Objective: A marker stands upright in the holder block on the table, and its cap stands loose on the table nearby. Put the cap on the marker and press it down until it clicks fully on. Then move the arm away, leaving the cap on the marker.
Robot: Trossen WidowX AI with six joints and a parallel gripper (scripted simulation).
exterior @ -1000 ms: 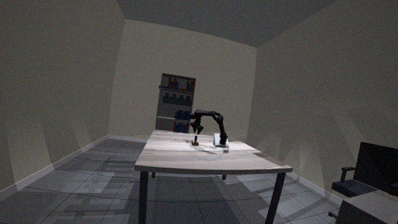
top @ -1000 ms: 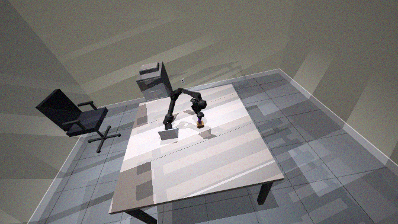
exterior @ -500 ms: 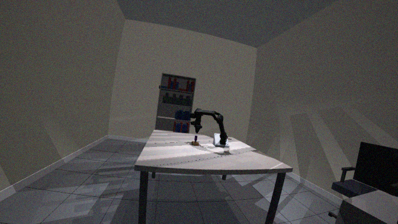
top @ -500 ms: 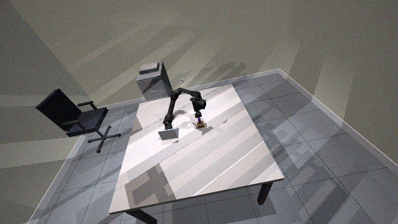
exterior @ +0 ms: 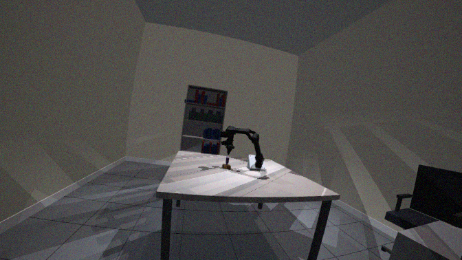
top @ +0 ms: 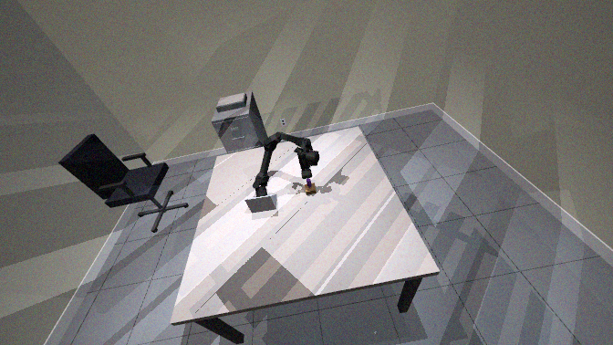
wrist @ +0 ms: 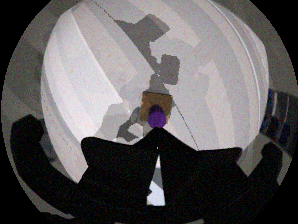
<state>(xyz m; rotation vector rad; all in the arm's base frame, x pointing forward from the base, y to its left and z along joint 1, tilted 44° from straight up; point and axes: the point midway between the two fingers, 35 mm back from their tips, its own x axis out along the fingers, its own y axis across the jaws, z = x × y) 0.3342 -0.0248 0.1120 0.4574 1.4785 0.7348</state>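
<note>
The brown holder block [top: 310,190] [exterior: 226,166] [wrist: 149,103] stands on the table [top: 347,237] [exterior: 206,187]. The purple cap [top: 308,182] [exterior: 227,160] [wrist: 157,119] sits upright on top of the marker in the block. The marker's body is hidden under the cap, and I cannot tell whether the cap is fully down. My gripper [top: 306,176] [exterior: 229,153] [wrist: 158,131] is shut with its fingertips together and nothing between them. It hangs above the cap, with a small gap to it in the exterior view.
A light plate [top: 262,204] stands at the arm's base. Beyond the table are a cabinet [top: 237,130], an office chair [top: 137,180] and a bookshelf [exterior: 205,118]. Patchy shadows lie across the table around the block.
</note>
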